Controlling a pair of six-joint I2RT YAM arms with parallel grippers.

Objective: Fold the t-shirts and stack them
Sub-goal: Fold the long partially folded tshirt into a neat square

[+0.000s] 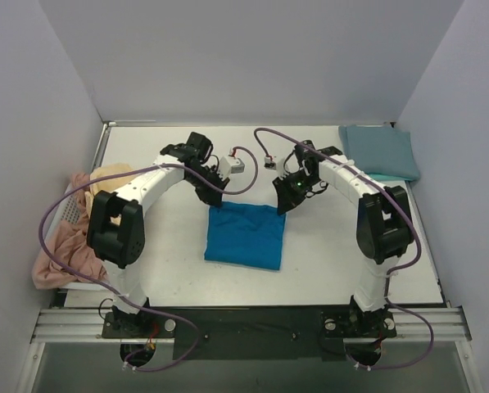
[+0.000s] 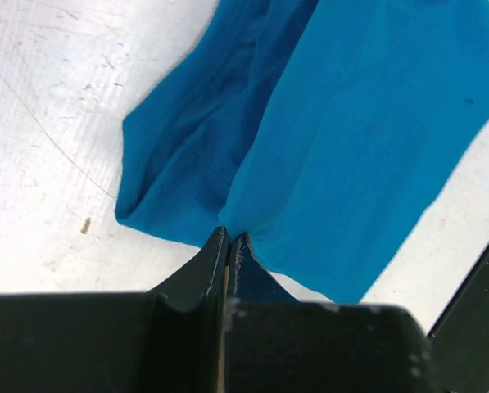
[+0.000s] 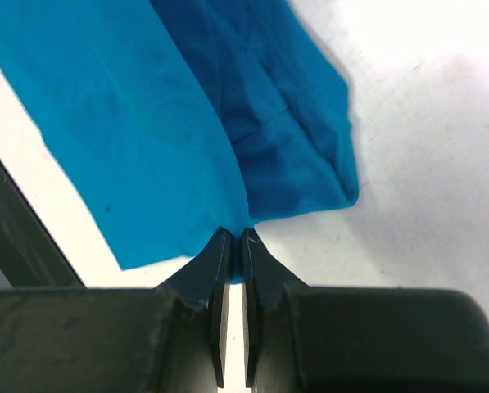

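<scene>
The bright blue t-shirt (image 1: 246, 235) lies folded in the middle of the table. My left gripper (image 1: 212, 197) is shut on its far left corner; in the left wrist view the gripper (image 2: 228, 235) pinches the blue cloth (image 2: 350, 139). My right gripper (image 1: 282, 205) is shut on its far right corner; in the right wrist view the gripper (image 3: 233, 233) pinches the blue cloth (image 3: 146, 123). A dull teal t-shirt (image 1: 379, 151) lies folded at the far right. Pale yellow-orange (image 1: 109, 174) and dusty pink (image 1: 60, 246) t-shirts lie crumpled at the left edge.
A small white box (image 1: 233, 166) and a small white connector (image 1: 269, 161) with cables sit on my arms. Grey walls stand on three sides. A metal rail (image 1: 244, 323) runs along the near edge.
</scene>
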